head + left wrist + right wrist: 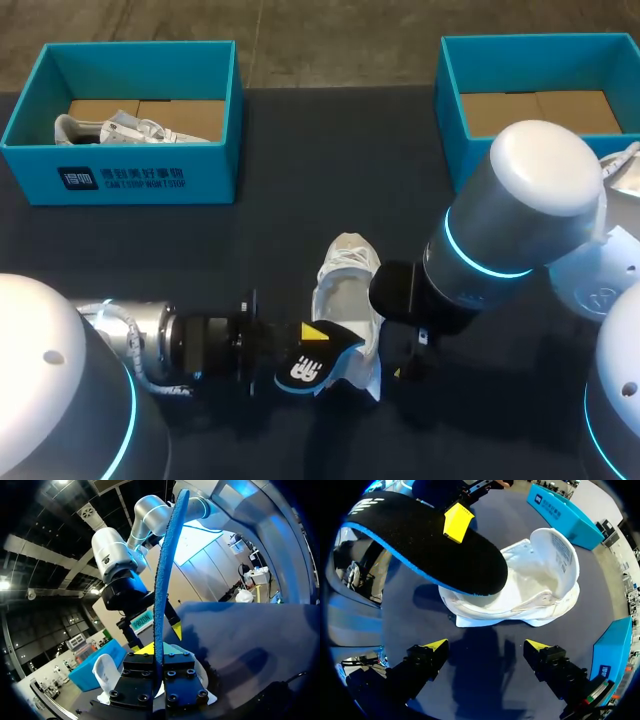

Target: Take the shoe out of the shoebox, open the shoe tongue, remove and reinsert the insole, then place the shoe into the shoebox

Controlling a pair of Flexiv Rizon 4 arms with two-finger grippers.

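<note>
My left claw is clamped shut on the insole, black on top with a blue edge. It grips the insole from both sides near the middle and holds it clear of the surface. In the left wrist view the insole stands edge-on, rising straight out from between the closed fingers.

The white shoe lies on the surface out in the open, between the two boxes and nearer my side. One end of the insole hangs over the shoe's opening; I cannot tell whether they touch.

My right claw is spread wide and holds nothing. The shoe lies just ahead of its yellow tips, apart from both. In the head view that claw sits just beside the shoe on the right.

The left shoebox holds a second shoe. The right shoebox stands at the far right.
</note>
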